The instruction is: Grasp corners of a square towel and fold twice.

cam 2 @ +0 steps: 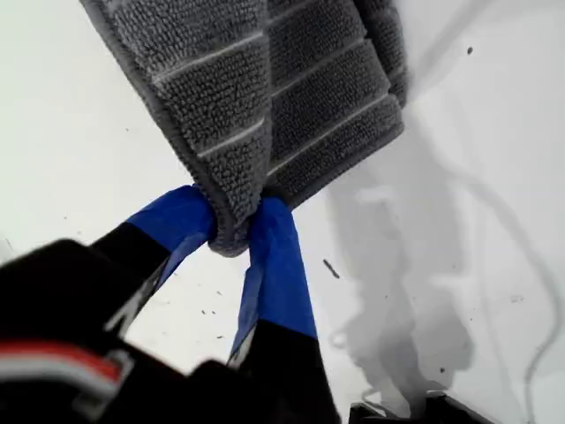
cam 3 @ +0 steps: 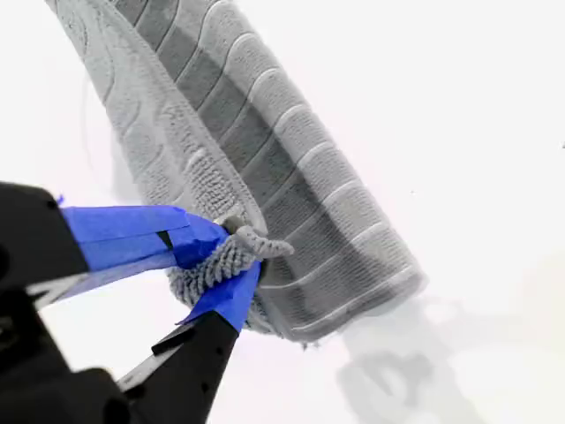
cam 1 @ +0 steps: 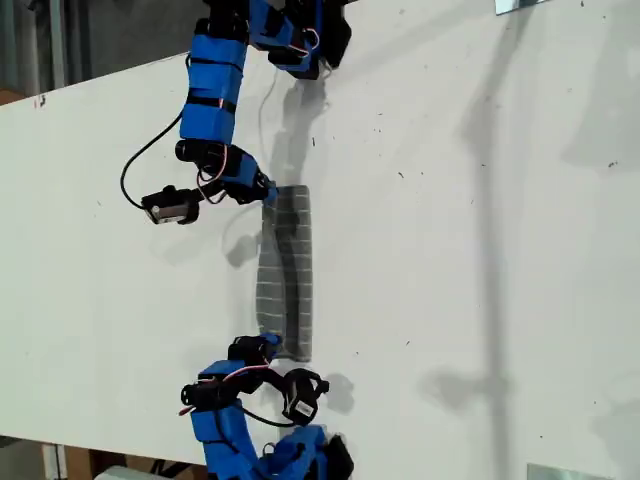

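Observation:
The towel lies on the white table as a narrow grey striped band, raised a little along its middle. My first gripper is at the band's upper end in the exterior view. In the first wrist view it is shut on a towel corner, with blue fingers on both sides. My second gripper is at the lower end. In the second wrist view it is shut on bunched corners of the towel.
Both blue arms reach in from the exterior view's left, one from the top and one from the bottom. Metal pieces sit at that view's top right and bottom right. The table's edge runs along the upper left.

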### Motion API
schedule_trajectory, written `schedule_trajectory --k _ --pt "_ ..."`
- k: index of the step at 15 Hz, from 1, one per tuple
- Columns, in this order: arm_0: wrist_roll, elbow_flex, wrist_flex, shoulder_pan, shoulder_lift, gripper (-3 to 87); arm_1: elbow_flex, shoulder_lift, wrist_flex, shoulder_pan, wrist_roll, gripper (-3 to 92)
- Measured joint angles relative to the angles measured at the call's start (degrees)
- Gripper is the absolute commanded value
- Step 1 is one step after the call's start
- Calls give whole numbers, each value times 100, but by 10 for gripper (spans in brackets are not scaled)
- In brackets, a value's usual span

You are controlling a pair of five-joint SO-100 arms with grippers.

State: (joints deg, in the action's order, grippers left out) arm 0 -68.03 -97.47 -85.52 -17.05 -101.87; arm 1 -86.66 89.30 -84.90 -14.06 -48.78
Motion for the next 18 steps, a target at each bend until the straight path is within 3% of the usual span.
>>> schedule_trajectory --k 6,13,16,17,18 --pt "-141 -2804 1397 -70 -1441 -3 -976 35 624 220 -193 -2" --pt "-308 -3085 2329 -35 -659 -3 -1503 -527 1310 483 -589 -2" --pt "-308 -2892 2382 -35 -105 -3 -1521 -536 1327 492 -598 -2" --pt "-325 -2892 2408 -35 -88 -2 -1521 -563 1336 492 -598 73" --pt "-325 -2892 2408 -35 -79 35 -1529 -615 1345 492 -642 299"
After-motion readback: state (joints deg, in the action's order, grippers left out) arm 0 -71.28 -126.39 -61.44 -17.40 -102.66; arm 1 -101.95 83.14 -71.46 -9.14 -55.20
